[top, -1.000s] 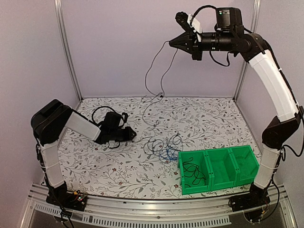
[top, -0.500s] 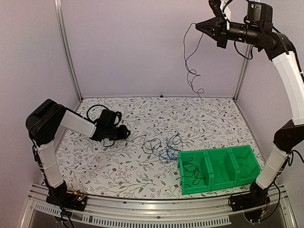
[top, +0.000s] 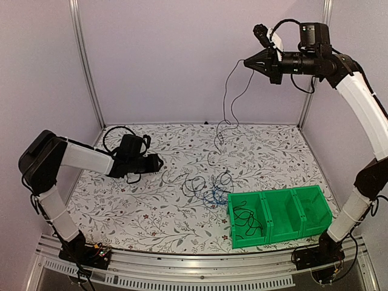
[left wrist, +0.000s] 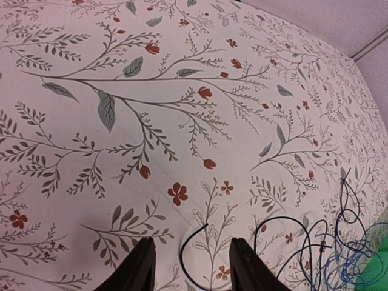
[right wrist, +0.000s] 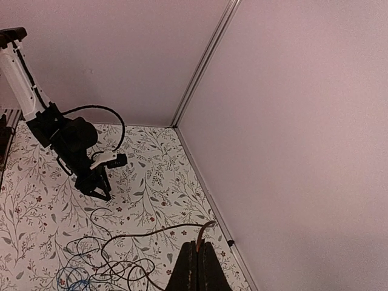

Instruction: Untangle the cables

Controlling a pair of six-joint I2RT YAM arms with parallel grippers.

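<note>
A tangle of thin black cables (top: 203,182) and one blue cable (top: 213,196) lies mid-table, left of the green bin. My right gripper (top: 245,61) is high above the table's back, shut on a black cable (top: 225,103) that hangs free above the table; in the right wrist view the fingers (right wrist: 197,267) pinch it partway along. My left gripper (top: 159,162) sits low on the table left of the tangle, open; in the left wrist view (left wrist: 191,267) a loose black cable end (left wrist: 188,245) lies between the jaws, ungripped. The tangle shows at the lower right of that view (left wrist: 339,242).
A green three-compartment bin (top: 279,215) stands at the front right, with a black cable (top: 245,221) coiled in its left compartment. Walls and metal posts close in the back and sides. The thick black hose (top: 118,136) loops off the left arm.
My right gripper has come down and left from its highest point, so the hanging cable is lower but still hangs free above the table. My left gripper has shifted slightly left and back.
</note>
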